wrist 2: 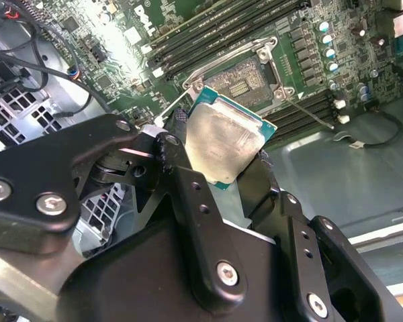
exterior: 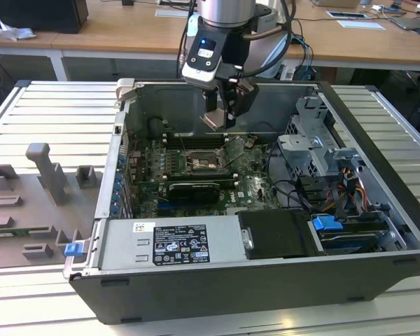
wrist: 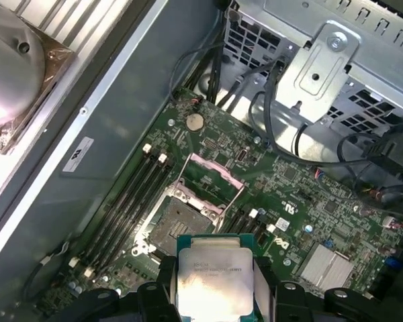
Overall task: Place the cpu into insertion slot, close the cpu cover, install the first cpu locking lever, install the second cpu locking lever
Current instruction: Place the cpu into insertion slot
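Observation:
My gripper (exterior: 218, 119) hangs inside the open computer case, shut on the cpu (exterior: 217, 121). In both wrist views the cpu (wrist 2: 221, 141) (wrist: 213, 276) shows as a flat silver-beige square on a green base, pinched at two opposite edges by the black fingers (wrist 2: 176, 144). It hovers above the board, apart from the insertion slot (wrist 2: 240, 75) (wrist: 176, 226) (exterior: 199, 162), whose dark contact field lies bare. The cpu cover (wrist: 211, 180) (exterior: 236, 146) stands swung up on the slot's right side in the exterior view. A thin locking lever (wrist 2: 310, 112) sticks out beside the slot.
Long black memory slots (exterior: 193, 138) flank the slot. A black graphics card (exterior: 194, 190) lies nearer the power supply (exterior: 171, 241). A metal drive cage (exterior: 315, 150) with cables fills the exterior view's right. A grey fixture plate (exterior: 35, 203) sits outside the case.

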`<state>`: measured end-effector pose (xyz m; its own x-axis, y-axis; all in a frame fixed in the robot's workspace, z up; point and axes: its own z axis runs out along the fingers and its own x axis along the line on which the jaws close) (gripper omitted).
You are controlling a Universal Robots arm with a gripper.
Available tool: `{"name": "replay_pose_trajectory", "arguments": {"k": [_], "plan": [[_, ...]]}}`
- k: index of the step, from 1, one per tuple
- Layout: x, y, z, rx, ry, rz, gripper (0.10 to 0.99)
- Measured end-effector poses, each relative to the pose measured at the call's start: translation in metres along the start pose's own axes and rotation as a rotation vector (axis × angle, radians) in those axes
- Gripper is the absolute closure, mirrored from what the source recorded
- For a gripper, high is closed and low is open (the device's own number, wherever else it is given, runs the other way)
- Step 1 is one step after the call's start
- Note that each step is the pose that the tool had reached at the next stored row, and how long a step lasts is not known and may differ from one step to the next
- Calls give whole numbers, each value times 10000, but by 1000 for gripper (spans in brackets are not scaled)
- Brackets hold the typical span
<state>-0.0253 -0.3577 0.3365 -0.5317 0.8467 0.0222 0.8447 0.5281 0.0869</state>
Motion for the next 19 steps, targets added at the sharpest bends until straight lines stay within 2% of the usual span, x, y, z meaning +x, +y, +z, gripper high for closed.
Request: {"name": "replay_pose_trajectory", "arguments": {"k": [14,19], "plan": [[-1,-4,47,-2,-15,183,545],[-2,-4,55,-7,-38,452,545]]}}
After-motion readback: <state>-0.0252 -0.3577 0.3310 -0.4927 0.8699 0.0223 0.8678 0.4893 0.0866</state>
